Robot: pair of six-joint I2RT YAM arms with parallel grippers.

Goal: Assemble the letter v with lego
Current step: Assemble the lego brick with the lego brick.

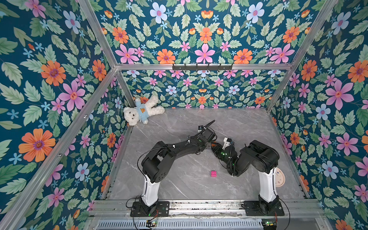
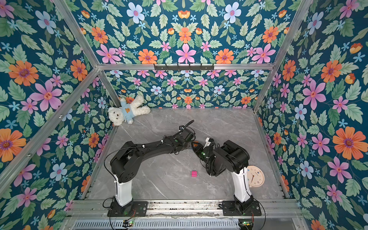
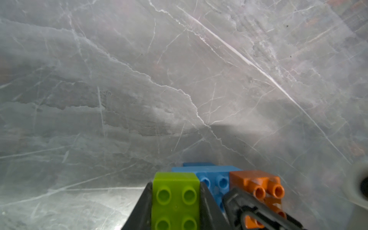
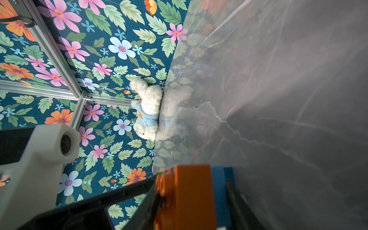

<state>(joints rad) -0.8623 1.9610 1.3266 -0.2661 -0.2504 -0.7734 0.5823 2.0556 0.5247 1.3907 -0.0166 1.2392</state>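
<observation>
Clamping lime brick point(image 3: 175, 184) w/ L gripper point(image 3: 175, 201), orange brick point(image 4: 186, 191) w/ R gripper point(image 4: 190, 205). Seeing pink brick point(image 1: 213, 173) at 6 o'clock of them.

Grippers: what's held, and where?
One joined brick cluster, held by both: left gripper clamps its lime brick, right gripper its orange brick end; the blue brick sits between.

No writing is legible; marks on the clock face point(image 2: 255, 176) are too small to read.
</observation>
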